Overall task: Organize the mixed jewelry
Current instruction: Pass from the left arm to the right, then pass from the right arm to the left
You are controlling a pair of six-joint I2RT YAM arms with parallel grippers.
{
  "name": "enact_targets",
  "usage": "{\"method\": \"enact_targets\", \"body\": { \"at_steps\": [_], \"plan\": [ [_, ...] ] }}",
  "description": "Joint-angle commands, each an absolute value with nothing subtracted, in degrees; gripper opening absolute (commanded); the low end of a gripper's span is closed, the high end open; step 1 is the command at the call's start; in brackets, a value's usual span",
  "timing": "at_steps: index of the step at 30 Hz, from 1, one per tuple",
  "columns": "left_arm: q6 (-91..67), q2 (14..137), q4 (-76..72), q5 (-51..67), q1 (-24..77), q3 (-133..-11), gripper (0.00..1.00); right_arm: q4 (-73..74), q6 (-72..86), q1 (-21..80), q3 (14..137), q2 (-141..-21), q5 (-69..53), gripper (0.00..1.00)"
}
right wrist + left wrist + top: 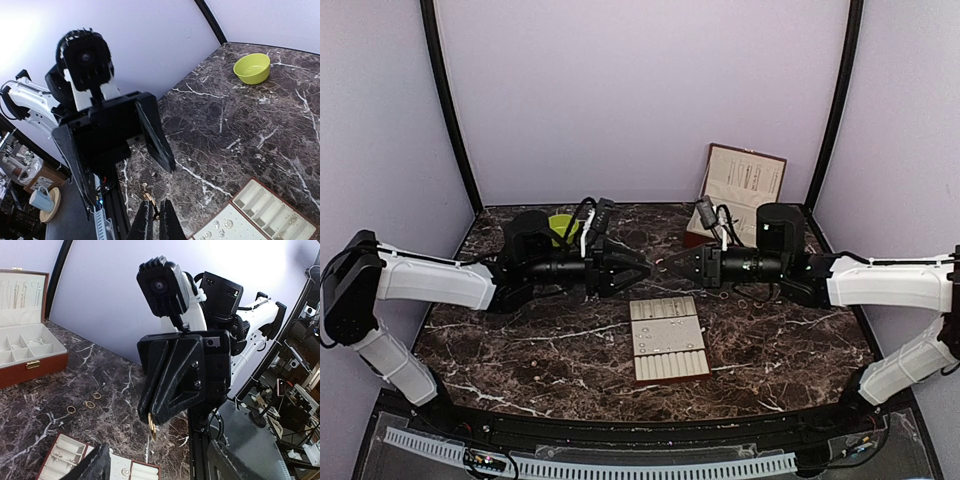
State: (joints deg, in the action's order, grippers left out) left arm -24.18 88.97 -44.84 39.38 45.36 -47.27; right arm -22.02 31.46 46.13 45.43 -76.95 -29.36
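Dark marble table (520, 340), right end effector (156, 207) pinching gold ring (151, 428), seemingly hanging downward.

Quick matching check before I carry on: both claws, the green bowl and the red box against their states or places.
1. left claw
2. right claw
3. green bowl
4. red box

A. lid up, back right of table
B. jaws apart, holding nothing
C. empty, back left of table
D. shut on a small gold piece

Pairs: 1-B, 2-D, 3-C, 4-A
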Motion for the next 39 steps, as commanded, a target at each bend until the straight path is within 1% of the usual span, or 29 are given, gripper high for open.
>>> {"method": "enact_targets", "body": {
  "at_steps": [1,4,9,14,16,21,25,28,31,39],
  "plan": [
    [-22.8,83.9,-43.9,34.9,44.0,-45.6,0.71,-12.6,26.4,46.6,47.8,-75.2,-23.5,0.01],
    [-21.2,82.5,-38.7,32.0,42.9,-46.8,0.72,-7.7,24.5,47.0,48.4,-75.1,-19.8,0.01],
    [-16.1,79.5,-23.8,23.3,40.9,-50.0,0.74,-2.9,23.6,48.5,48.3,-75.5,-13.6,0.01],
    [-11.5,77.8,-9.5,18.0,37.6,-55.2,0.77,-0.9,24.3,49.6,48.1,-76.5,-9.7,0.01],
    [-12.0,77.4,-5.6,18.2,36.0,-56.8,0.78,-0.2,24.7,49.9,48.1,-76.8,-8.6,0.01],
    [-10.0,76.2,2.8,20.3,32.0,-60.1,0.8,6.7,26.2,51.6,47.7,-76.7,-5.1,0.01],
    [-7.1,74.7,5.4,17.7,30.5,-60.8,0.81,10.9,28.9,53.0,46.5,-76.0,-3.0,0.01],
    [-7.1,73.5,4.4,15.1,30.4,-59.1,0.82,12.9,31.9,54.4,45.3,-74.8,-1.9,0.01],
    [-7.8,72.9,3.0,15.6,30.4,-56.9,0.82,15.0,35.0,56.1,44.2,-73.5,-0.5,0.01],
    [-9.0,74.0,4.3,17.0,30.4,-56.7,0.82,20.9,41.7,60.4,43.0,-71.9,1.8,0.01]
  ]
}}
